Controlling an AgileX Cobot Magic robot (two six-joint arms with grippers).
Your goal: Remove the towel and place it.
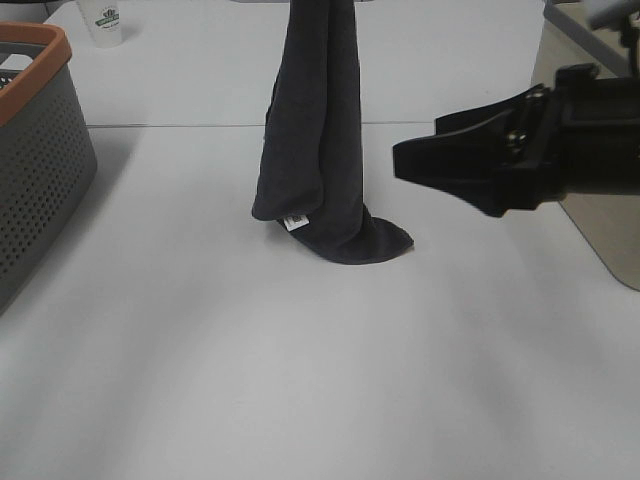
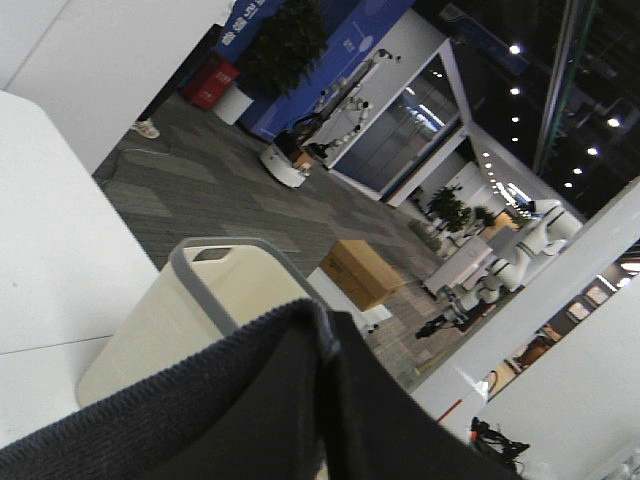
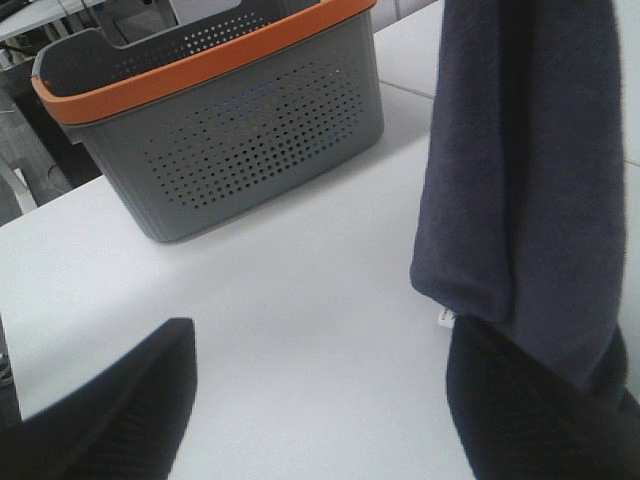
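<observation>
- Currently, in the exterior high view, the towel (image 1: 310,150) hangs as a folded column from beyond the 12 o'clock edge down to the centre of the table (image 1: 300,390).
- Its lower end touches the tabletop, and one tip is flattened out toward 5 o'clock. The white tag (image 1: 293,222) sits at the bottom corner.
- The left gripper itself is not visible. In the left wrist view, dark cloth (image 2: 250,410) fills the spot where the fingers would be, so I judge the jaws are pressed together on the towel's top edge and are carrying it.
- The right gripper (image 1: 415,145) is at 3 o'clock, level with the towel's lower half and pointing at it, near but apart. Its jaws are spread with nothing between them. In the right wrist view one finger (image 3: 130,410) is over bare table and the other is just beside the hem.
- The grey basket (image 1: 40,170) with the orange rim is at 9 o'clock, and a paper cup (image 1: 105,20) is at 11 o'clock. Both are well apart from the towel.
- Step in hand, as I judge it: the towel is lifted and the placing has begun, with only the tip set down.
- The next move probably calls for the right jaws to take a lower corner or edge, so the cloth can be spread or laid flat without bunching. Which spot it is meant for cannot be told.
</observation>
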